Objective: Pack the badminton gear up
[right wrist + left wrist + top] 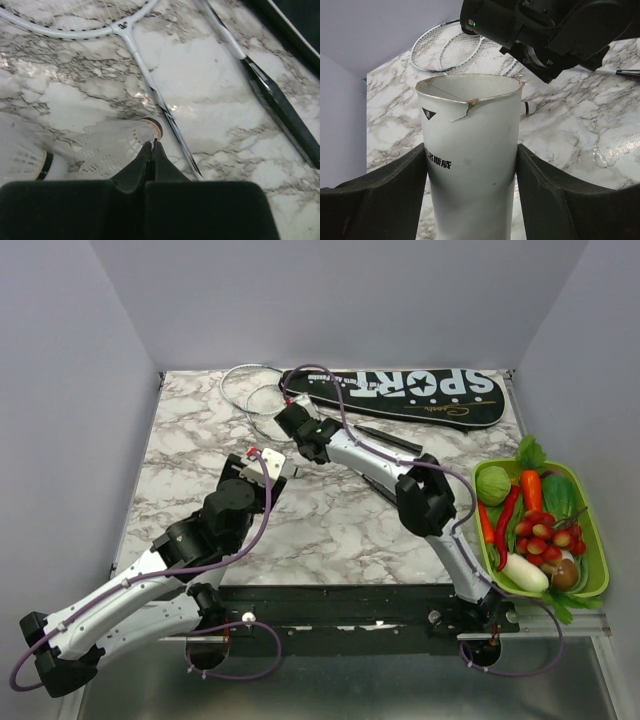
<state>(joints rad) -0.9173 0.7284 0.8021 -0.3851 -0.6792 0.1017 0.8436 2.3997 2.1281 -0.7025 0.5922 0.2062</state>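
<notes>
Bag (420,390): flat along far edge of counter (190,440), from mid-width to far-R corner, SPORT lettering up. Looks closed; can't tell for sure.

Rackets (248,390): both out on the counter, hoops overlapping at far edge just L of bag's narrow end. Shafts run toward R edge, in front of bag. One black stem (280,100) lies just beside bag's edge; can't tell if touching.

R arm reaches across to mid-counter, near the hoops. R fingers (135,170) clenched tip to tip on skirt of a shuttle (112,145), just behind its cork. Shuttle lies on its side on counter, cork touching or just over one racket shaft. 2nd shuttle (20,160) lies loose beside it, on the side away from the shaft.

L arm angled in from near-L corner toward centre. L fingers (390,195) grasp a white tube (470,135), one finger each side, open end pointing to far edge. Rim torn, black print on wall. Tube mouth near R arm's wrist, not touching.

Green tray (603,550) of veg (540,530) at R edge, near corner, well apart from gear.
</notes>
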